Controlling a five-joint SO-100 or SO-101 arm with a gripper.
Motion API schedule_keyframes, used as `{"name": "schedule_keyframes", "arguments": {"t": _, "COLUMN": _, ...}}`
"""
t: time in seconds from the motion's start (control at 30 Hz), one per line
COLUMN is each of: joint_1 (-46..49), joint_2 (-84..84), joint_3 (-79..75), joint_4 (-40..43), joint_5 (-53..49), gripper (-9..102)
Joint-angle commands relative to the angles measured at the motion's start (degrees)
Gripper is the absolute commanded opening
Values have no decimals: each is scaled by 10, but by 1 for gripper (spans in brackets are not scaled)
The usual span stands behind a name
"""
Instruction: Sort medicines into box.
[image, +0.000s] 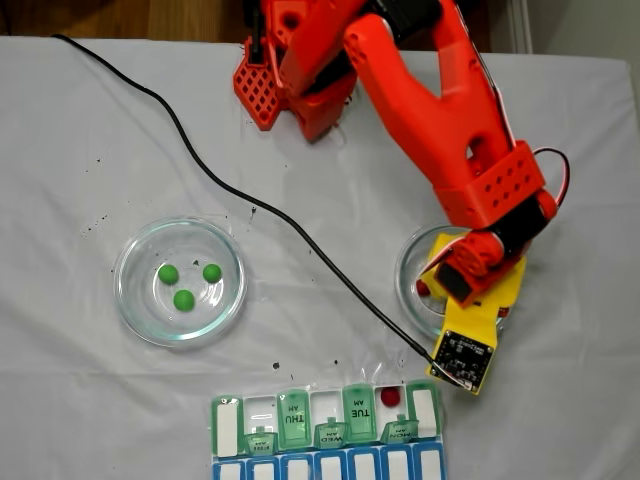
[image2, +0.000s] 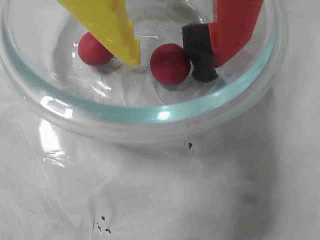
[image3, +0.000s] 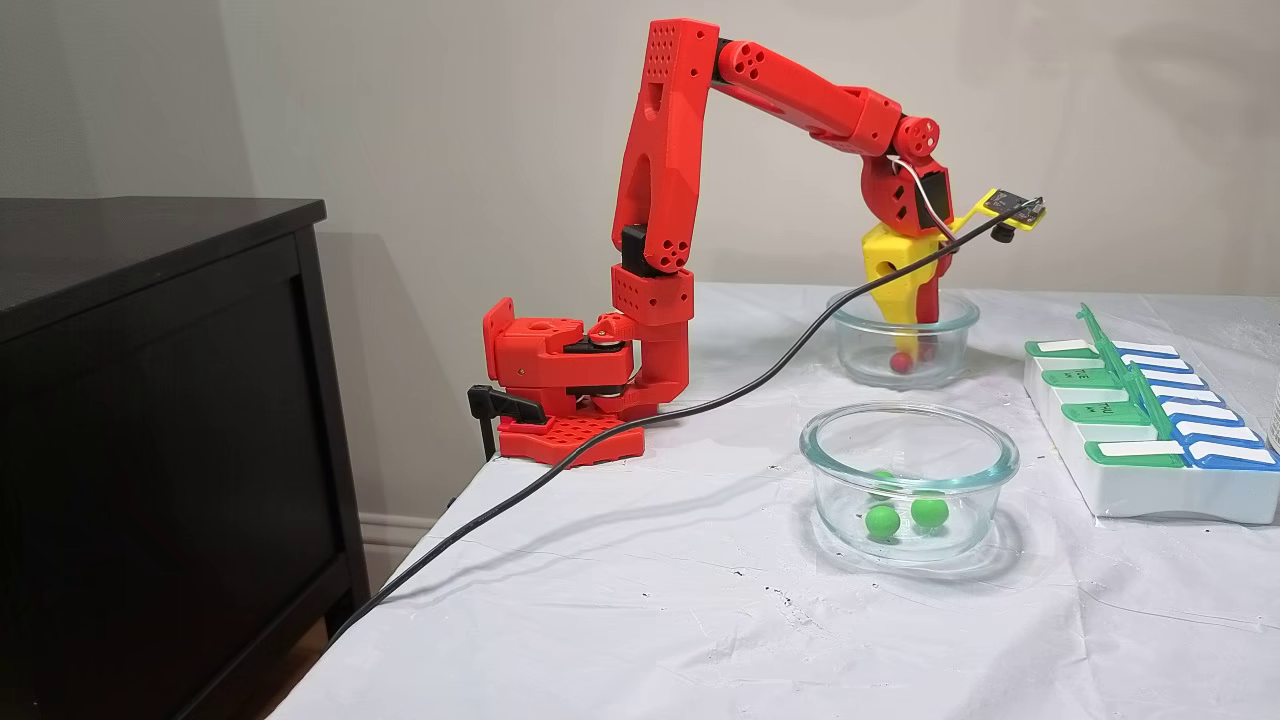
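Arm (image3: 690, 150): red, base clamped at the table edge, reaching down into the far glass dish in a fixed view.
Gripper (image2: 170, 60): tips lowered inside the dish; jaws apart, 1 red ball lying between them, nothing clamped.
Yellow finger (image2: 112, 27): tip near the dish floor, between the 2 red balls in the wrist view.
Red finger (image2: 232, 25): carries a black foam pad (image2: 200, 52); the pad is touching or just beside the nearer red ball, cannot tell which.
Red balls: 1 between the fingers (image2: 170, 62); 1 outside the yellow finger (image2: 94, 49); 1 in an open compartment of the box (image: 390, 396).
Red-ball dish (image2: 150, 112): clear glass, round, on the white cloth.
Green balls (image: 183, 299): 3, grouped in the other glass dish (image: 130, 300), well apart from the gripper.
Box (image: 330, 430): flat organizer near the table edge; several green lids flipped up, blue-lidded row alongside.
Cable (image: 250, 210): black, runs across the cloth to the wrist camera board (image: 462, 358).
Cabinet (image3: 150, 400): dark, beside the table.
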Motion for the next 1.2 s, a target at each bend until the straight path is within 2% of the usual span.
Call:
{"name": "schedule_keyframes", "arguments": {"t": 0.0, "joint_1": 4, "joint_2": 8, "joint_3": -18, "joint_4": -27, "joint_5": -10, "gripper": 20}}
{"name": "schedule_keyframes", "arguments": {"t": 0.1, "joint_1": 4, "joint_2": 10, "joint_3": -17, "joint_4": -28, "joint_5": -11, "gripper": 16}}
{"name": "schedule_keyframes", "arguments": {"t": 0.17, "joint_1": 4, "joint_2": 12, "joint_3": -17, "joint_4": -26, "joint_5": -6, "gripper": 3}}
{"name": "schedule_keyframes", "arguments": {"t": 0.2, "joint_1": 2, "joint_2": 13, "joint_3": -18, "joint_4": -21, "joint_5": -2, "gripper": 0}}
{"name": "schedule_keyframes", "arguments": {"t": 0.4, "joint_1": -7, "joint_2": 46, "joint_3": -33, "joint_4": 32, "joint_5": 22, "gripper": 0}}
{"name": "schedule_keyframes", "arguments": {"t": 0.6, "joint_1": 11, "joint_2": 126, "joint_3": -83, "joint_4": 123, "joint_5": 112, "gripper": 0}}
{"name": "schedule_keyframes", "arguments": {"t": 0.8, "joint_1": 76, "joint_2": 192, "joint_3": -145, "joint_4": 178, "joint_5": 196, "gripper": 0}}
{"name": "schedule_keyframes", "arguments": {"t": 0.97, "joint_1": 151, "joint_2": 169, "joint_3": -217, "joint_4": 237, "joint_5": 243, "gripper": 0}}
{"name": "schedule_keyframes", "arguments": {"t": 1.17, "joint_1": 230, "joint_2": 133, "joint_3": -224, "joint_4": 220, "joint_5": 247, "gripper": 0}}
